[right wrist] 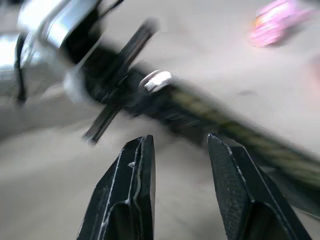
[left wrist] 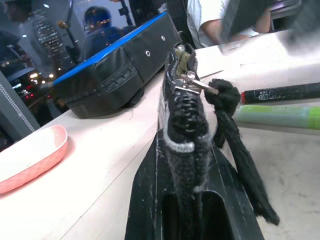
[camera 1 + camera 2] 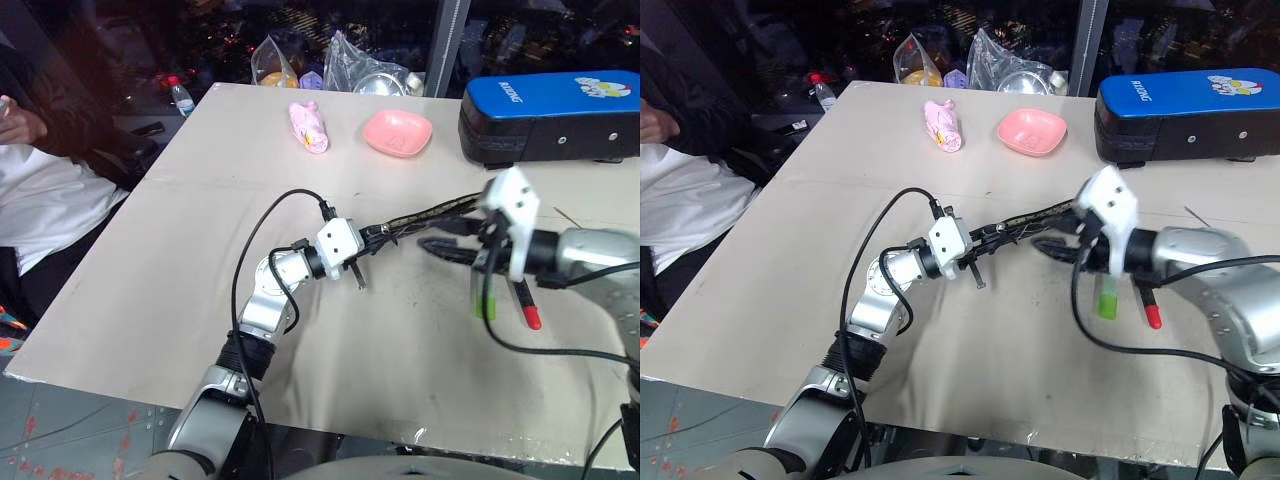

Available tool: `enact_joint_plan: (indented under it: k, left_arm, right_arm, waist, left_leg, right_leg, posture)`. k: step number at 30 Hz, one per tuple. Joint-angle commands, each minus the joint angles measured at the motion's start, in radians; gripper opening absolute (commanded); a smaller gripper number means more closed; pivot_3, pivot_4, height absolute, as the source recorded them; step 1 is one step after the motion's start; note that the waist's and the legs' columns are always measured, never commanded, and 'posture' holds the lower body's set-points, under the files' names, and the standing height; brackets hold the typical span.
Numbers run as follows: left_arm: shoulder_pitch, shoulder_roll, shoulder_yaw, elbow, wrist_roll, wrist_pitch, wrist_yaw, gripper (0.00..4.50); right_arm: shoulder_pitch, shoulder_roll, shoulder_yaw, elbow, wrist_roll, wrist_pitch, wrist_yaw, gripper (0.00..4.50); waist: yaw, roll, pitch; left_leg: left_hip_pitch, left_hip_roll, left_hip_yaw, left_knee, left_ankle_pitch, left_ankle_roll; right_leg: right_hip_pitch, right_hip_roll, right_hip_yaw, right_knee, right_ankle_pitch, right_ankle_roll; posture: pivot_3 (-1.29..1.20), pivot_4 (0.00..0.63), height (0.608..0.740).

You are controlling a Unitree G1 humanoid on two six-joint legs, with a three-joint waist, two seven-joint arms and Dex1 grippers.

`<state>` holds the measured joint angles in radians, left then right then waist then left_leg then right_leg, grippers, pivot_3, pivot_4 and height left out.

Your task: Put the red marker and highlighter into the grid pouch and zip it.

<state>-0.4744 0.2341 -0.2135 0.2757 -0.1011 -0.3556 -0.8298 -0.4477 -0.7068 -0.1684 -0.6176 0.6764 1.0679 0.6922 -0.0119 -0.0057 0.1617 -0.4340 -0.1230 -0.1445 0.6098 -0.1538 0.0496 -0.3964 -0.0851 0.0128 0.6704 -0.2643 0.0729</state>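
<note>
Clamped tight on the end of the grid pouch (image 2: pixel 182 125), the left claw (image 2: pixel 182 200) holds that black fabric edge up off the surface (image 3: pixel 200 260), with the seam and its zip teeth running straight out between the two black fingers. From where I stand the pouch (image 3: pixel 420 222) stretches out as a thin dark strip from that claw toward the right arm, held on edge in the air. A metal zip pull (image 2: pixel 192 82) sits just beyond the left claw's fingertips, and a black cord tag (image 2: pixel 235 135) dangles from it beside the pouch. Over on the other side, the right claw (image 1: pixel 180 165) has its fingers parted with nothing between them, pointing at the pouch and the left wrist from close by. Beneath and just beyond the right wrist, the highlighter (image 3: pixel 1106 298) and the red marker (image 3: pixel 1151 308) lie side by side on the surface, close together, both outside the pouch. Farther back, a big blue-and-black case (image 3: pixel 550 115) sits at the far right of the surface, with a pink dish (image 3: pixel 398 132) to its left and a pink wrapped packet (image 3: pixel 309 126) left of that. A person in a white top (image 3: pixel 40 205) sits at the left edge of the surface.
</note>
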Motion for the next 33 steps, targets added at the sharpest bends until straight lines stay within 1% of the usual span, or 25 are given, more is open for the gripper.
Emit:
enact_joint_plan:
  k: [1, 2, 3, 11, 13, 16, 17, 19, 21, 23, 25, 28, 29, 30, 31, 32, 33]
  left_arm:
    - [-0.016, -0.002, 0.002, -0.028, -0.021, -0.005, -0.012, 0.0]
    - [-0.016, -0.002, 0.002, -0.031, -0.024, -0.003, -0.016, 0.0]
    - [-0.015, -0.002, 0.002, -0.036, -0.028, 0.0, -0.02, 0.0]
    - [-0.013, 0.015, 0.01, -0.058, -0.04, 0.013, -0.035, 0.0]
    - [-0.006, 0.019, 0.006, -0.078, -0.047, 0.02, -0.044, 0.0]
    - [0.003, 0.028, -0.008, -0.107, -0.065, 0.031, -0.086, 0.0]
    - [0.004, 0.03, -0.008, -0.11, -0.069, 0.034, -0.094, 0.0]
    - [0.0, 0.037, -0.005, -0.111, -0.069, 0.045, -0.103, 0.0]
    - [-0.007, 0.048, 0.001, -0.107, -0.07, 0.052, -0.114, 0.0]
    - [-0.016, 0.058, 0.01, -0.104, -0.074, 0.069, -0.116, 0.0]
    - [-0.022, 0.073, 0.02, -0.1, -0.071, 0.075, -0.117, 0.0]
    - [-0.027, 0.101, 0.032, -0.092, -0.068, 0.076, -0.13, 0.0]
    - [-0.027, 0.107, 0.035, -0.092, -0.074, 0.079, -0.134, 0.0]
    - [-0.029, 0.116, 0.04, -0.09, -0.081, 0.081, -0.14, 0.0]
    - [-0.029, 0.121, 0.042, -0.092, -0.084, 0.085, -0.144, 0.0]
    - [-0.029, 0.127, 0.043, -0.095, -0.086, 0.088, -0.149, 0.0]
    - [-0.029, 0.142, 0.041, -0.098, -0.085, 0.087, -0.163, 0.0]
  right_arm:
    - [-0.035, 0.065, -0.117, 0.058, 0.045, 0.049, -0.122, 0.84]
    - [-0.033, 0.074, -0.122, 0.074, 0.036, 0.055, -0.148, 0.41]
    - [-0.028, 0.077, -0.117, 0.084, 0.028, 0.056, -0.165, 0.11]
    - [0.03, 0.093, -0.063, 0.117, 0.014, 0.053, -0.224, 0.11]
    - [0.026, 0.088, -0.02, 0.14, -0.018, 0.033, -0.229, 0.11]
    - [-0.002, 0.039, 0.138, 0.182, -0.134, -0.053, -0.201, 0.11]
    - [-0.007, 0.03, 0.167, 0.191, -0.158, -0.073, -0.194, 0.11]
    - [-0.025, -0.05, 0.335, 0.241, -0.334, -0.261, -0.123, 0.11]
    - [-0.056, -0.11, 0.464, 0.296, -0.485, -0.434, -0.064, 0.11]
    - [-0.077, -0.149, 0.536, 0.333, -0.578, -0.58, 0.004, 0.63]
    - [-0.082, -0.162, 0.57, 0.359, -0.64, -0.69, 0.045, 1.38]
    - [-0.099, -0.148, 0.572, 0.394, -0.701, -0.787, 0.065, 2.8]
    - [-0.106, -0.139, 0.569, 0.405, -0.716, -0.813, 0.07, 3.4]
    - [-0.118, -0.126, 0.571, 0.417, -0.73, -0.826, 0.075, 3.75]
    - [-0.127, -0.118, 0.571, 0.429, -0.743, -0.843, 0.084, 4.23]
    - [-0.135, -0.11, 0.571, 0.44, -0.754, -0.856, 0.092, 4.38]
    - [-0.15, -0.101, 0.568, 0.453, -0.766, -0.878, 0.098, 4.38]
  waist:
    - [-0.001, 0.0, 0.0]
    - [0.001, 0.0, 0.0]
    - [0.002, 0.0, 0.0]
    - [0.001, 0.0, 0.0]
    - [0.0, 0.0, 0.0]
    - [-0.002, 0.0, 0.0]
    - [-0.002, 0.0, 0.0]
    - [-0.001, 0.001, 0.001]
    - [-0.001, 0.001, 0.001]
    - [-0.002, 0.001, 0.001]
    - [-0.002, 0.001, 0.001]
    - [-0.003, 0.0, 0.001]
    - [-0.003, 0.0, 0.001]
    - [-0.004, 0.0, 0.001]
    - [-0.003, 0.0, 0.001]
    - [-0.002, 0.0, 0.001]
    - [-0.002, 0.0, 0.001]
  left_leg:
    - [0.0, 0.0, 0.0, 0.0, 0.0, 0.0]
    - [0.0, 0.0, 0.0, 0.0, 0.0, 0.0]
    - [0.0, 0.0, 0.0, 0.0, 0.0, 0.0]
    - [0.0, 0.0, 0.0, -0.001, 0.0, 0.0]
    - [0.0, 0.0, 0.0, -0.001, 0.0, 0.0]
    - [0.0, 0.0, 0.001, -0.001, 0.0, 0.0]
    - [0.0, 0.0, 0.001, -0.001, 0.0, 0.0]
    - [0.0, 0.0, 0.001, -0.001, 0.0, 0.0]
    - [0.0, 0.0, 0.001, -0.001, 0.0, 0.0]
    - [0.0, 0.0, 0.001, -0.002, 0.0, 0.0]
    - [0.0, 0.0, 0.001, -0.002, 0.0, 0.0]
    - [0.0, 0.0, 0.001, -0.002, 0.0, 0.0]
    - [0.0, 0.0, 0.001, -0.003, 0.0, 0.0]
    - [0.0, 0.0, 0.001, -0.003, 0.0, 0.0]
    - [0.0, 0.0, 0.001, -0.003, 0.0, 0.0]
    - [0.0, 0.0, 0.001, -0.003, 0.0, 0.0]
    - [0.0, 0.0, 0.001, -0.003, 0.0, 0.0]
  right_leg:
    - [0.0, 0.0, 0.0, 0.0, 0.0, 0.0]
    - [0.0, 0.0, 0.001, 0.0, 0.0, 0.0]
    - [0.0, 0.0, 0.001, 0.0, 0.0, 0.0]
    - [0.0, 0.0, 0.002, -0.001, 0.0, 0.0]
    - [0.0, 0.0, 0.002, -0.001, 0.0, 0.0]
    - [0.0, 0.0, 0.001, -0.001, 0.0, 0.0]
    - [0.0, 0.0, 0.0, -0.001, 0.0, 0.0]
    - [0.0, 0.0, 0.0, -0.001, 0.0, 0.0]
    - [-0.001, 0.0, 0.0, -0.001, 0.0, 0.0]
    - [0.0, 0.0, 0.0, -0.002, 0.0, 0.0]
    - [0.0, 0.0, -0.001, -0.002, 0.0, 0.0]
    - [0.0, 0.0, 0.0, -0.003, 0.0, 0.0]
    - [0.0, 0.0, 0.0, -0.003, 0.0, 0.0]
    - [0.0, 0.0, 0.0, -0.003, 0.0, 0.0]
    - [0.0, 0.0, 0.0, -0.003, 0.0, 0.0]
    - [0.0, 0.0, 0.0, -0.003, 0.0, 0.0]
    - [0.0, 0.0, 0.0, -0.003, 0.0, 0.0]
  posture:
    - [0.0, 0.15, 0.74]
    - [0.0, 0.15, 0.74]
    - [0.0, 0.15, 0.74]
    - [0.0, 0.15, 0.74]
    - [0.0, 0.15, 0.74]
    - [0.0, 0.15, 0.74]
    - [0.0, 0.15, 0.74]
    - [0.0, 0.15, 0.74]
    - [0.0, 0.15, 0.74]
    - [0.0, 0.15, 0.74]
    - [0.0, 0.15, 0.74]
    - [0.0, 0.15, 0.74]
    - [0.0, 0.15, 0.74]
    - [0.0, 0.15, 0.74]
    - [0.0, 0.15, 0.74]
    - [0.0, 0.15, 0.74]
    - [0.0, 0.15, 0.74]
